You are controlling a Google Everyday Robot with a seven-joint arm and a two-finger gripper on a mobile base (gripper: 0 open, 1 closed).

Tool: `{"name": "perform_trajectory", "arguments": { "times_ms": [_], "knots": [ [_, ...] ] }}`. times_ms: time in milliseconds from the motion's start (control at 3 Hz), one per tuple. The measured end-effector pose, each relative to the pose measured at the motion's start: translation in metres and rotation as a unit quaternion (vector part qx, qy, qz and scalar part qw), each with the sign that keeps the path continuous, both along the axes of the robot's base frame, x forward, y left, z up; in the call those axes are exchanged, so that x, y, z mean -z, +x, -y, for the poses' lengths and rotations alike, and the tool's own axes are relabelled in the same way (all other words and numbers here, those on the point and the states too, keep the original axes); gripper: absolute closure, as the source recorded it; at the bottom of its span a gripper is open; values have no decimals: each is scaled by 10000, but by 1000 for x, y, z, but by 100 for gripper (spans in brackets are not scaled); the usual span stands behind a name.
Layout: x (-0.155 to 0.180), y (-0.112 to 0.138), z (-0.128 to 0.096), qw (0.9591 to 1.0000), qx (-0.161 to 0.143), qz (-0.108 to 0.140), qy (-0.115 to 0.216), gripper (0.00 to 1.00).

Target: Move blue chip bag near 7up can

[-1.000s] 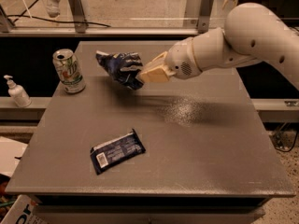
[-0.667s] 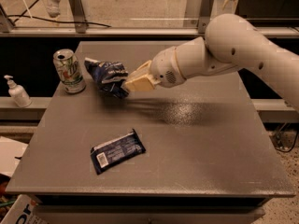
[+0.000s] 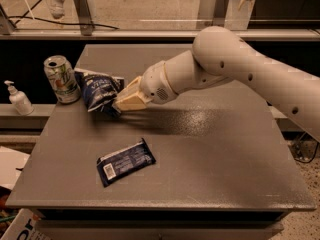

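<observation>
Clutching the blue chip bag (image 3: 98, 90) beside the 7up can (image 3: 61, 79) — gripper (image 3: 116, 105) tips buried.

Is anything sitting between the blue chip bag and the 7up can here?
Nothing visible does. The chip bag, held in the gripper at the back left of the table, is right beside the can. The bar wrapper lies nearer the front, off that path.

Grey matte rectangular tabletop (image 3: 225, 159) stands before a glazed partition (image 3: 150, 4) with grey metal posts (image 3: 82, 9). Speckled floor (image 3: 309, 184) lies at right. Gripper (image 3: 119, 104) is located over tabletop's left rear.
</observation>
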State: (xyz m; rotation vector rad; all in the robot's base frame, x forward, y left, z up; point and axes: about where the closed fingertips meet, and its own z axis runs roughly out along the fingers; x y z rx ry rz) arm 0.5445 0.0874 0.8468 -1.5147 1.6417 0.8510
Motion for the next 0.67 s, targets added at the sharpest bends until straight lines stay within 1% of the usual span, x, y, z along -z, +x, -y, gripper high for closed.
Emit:
{"name": "perform_trajectory", "arguments": {
  "times_ms": [333,667],
  "knots": [
    [6,-2,-10,9999,-102,0,-65,82],
    [7,-2,-16,9999,-152,9,-83,59]
  ]
}}
